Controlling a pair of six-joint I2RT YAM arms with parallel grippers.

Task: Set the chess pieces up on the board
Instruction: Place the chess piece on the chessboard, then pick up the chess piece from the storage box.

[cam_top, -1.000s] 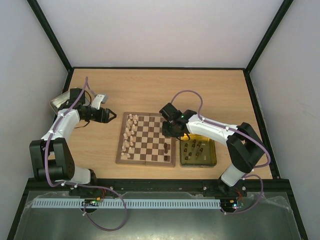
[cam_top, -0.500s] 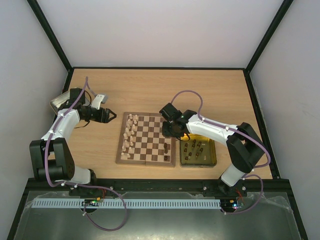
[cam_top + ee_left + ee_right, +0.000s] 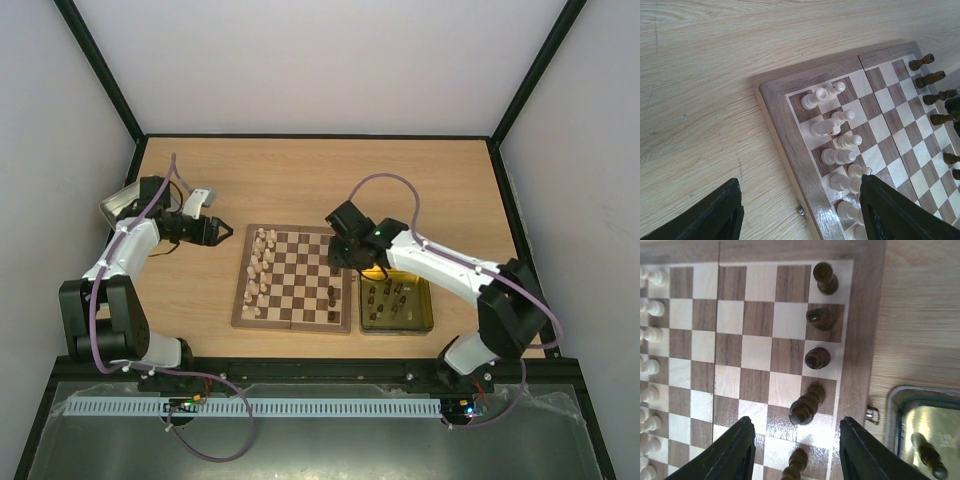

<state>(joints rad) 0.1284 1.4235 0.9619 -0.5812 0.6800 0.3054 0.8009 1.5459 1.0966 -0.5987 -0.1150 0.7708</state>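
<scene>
Tabletop [image 3: 300, 180] unchanged; right end effector [image 3: 796, 425] has opened above board [image 3: 760, 325].

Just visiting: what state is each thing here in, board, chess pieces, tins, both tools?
Board, lying flat and open.
Cream pieces, standing in two rows at the board's left side.
Dark pieces on the board, standing along its right edge.
Dark pieces in the tin, not yet placed.
Yellow tin, open.
Silver tin, partly hidden by the left arm.
Left tool, open, empty.
Right tool, open, empty, above the dark row.
</scene>
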